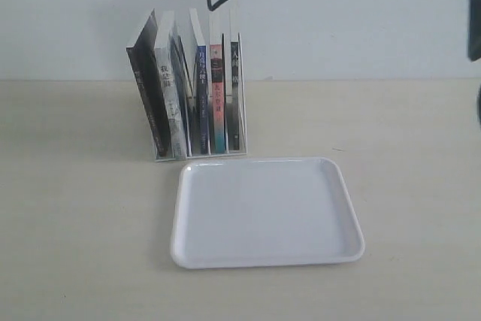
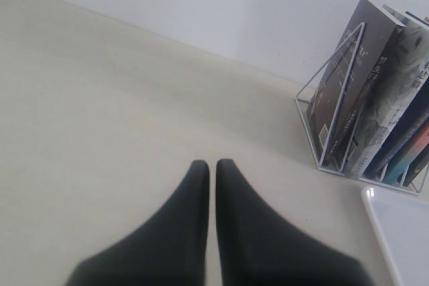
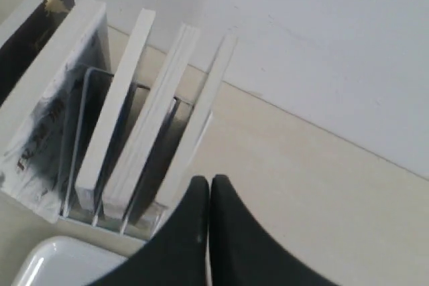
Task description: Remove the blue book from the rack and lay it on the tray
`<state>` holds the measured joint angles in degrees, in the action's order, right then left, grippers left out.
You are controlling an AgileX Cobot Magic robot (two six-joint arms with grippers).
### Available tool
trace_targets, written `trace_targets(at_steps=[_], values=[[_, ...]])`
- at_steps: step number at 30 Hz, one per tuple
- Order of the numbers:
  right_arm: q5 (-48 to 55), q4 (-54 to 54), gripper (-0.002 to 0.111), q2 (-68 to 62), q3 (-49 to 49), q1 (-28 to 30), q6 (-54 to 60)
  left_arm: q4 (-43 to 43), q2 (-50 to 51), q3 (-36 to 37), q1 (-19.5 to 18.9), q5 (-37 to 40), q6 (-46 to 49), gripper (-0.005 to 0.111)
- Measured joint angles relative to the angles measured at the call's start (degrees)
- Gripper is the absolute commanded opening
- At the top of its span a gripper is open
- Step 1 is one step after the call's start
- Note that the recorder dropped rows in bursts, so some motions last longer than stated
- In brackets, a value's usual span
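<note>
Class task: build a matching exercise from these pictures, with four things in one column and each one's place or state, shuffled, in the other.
Column A
1. blue book
2. tray
3. left gripper
4. right gripper

Column B
a. shut, close above the rack
b. upright in the rack
c. shut, over bare table
d. lying flat in front of the rack

Pairs: 1-b, 2-d, 3-c, 4-a

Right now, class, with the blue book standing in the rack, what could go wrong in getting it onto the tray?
1. The blue book stands close between neighbours; the right gripper, shut above the rack, may catch the pink-and-teal-spined book too.
2. Lifting could perhaps drag or tip the light-looking wire rack.
3. The tray lies close before the rack; the book might land across its rim.
</note>
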<state>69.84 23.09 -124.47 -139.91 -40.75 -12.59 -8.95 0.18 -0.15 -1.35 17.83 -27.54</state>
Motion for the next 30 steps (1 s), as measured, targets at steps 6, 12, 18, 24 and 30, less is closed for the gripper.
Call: trace_targets(at_steps=[6,12,18,24,30], values=[[-0.09,0.41,0.000,8.80,14.93,2.70,-3.40,0.00,0.00,0.00,0.00,0.00,0.00,0.004],[-10.81,-6.44,0.000,10.53,26.11,7.86,-4.56,0.00,0.00,0.00,0.00,0.00,0.00,0.004],[-23.13,-12.26,0.031,9.57,27.28,8.14,-4.16,0.00,0.00,0.00,0.00,0.00,0.00,0.004],[-28.65,-16.51,0.043,8.46,27.28,8.14,-4.16,0.00,0.00,0.00,0.00,0.00,0.00,0.004],[-30.28,-17.89,0.050,5.91,27.28,8.14,-3.95,0.00,0.00,0.00,0.00,0.00,0.00,0.004]])
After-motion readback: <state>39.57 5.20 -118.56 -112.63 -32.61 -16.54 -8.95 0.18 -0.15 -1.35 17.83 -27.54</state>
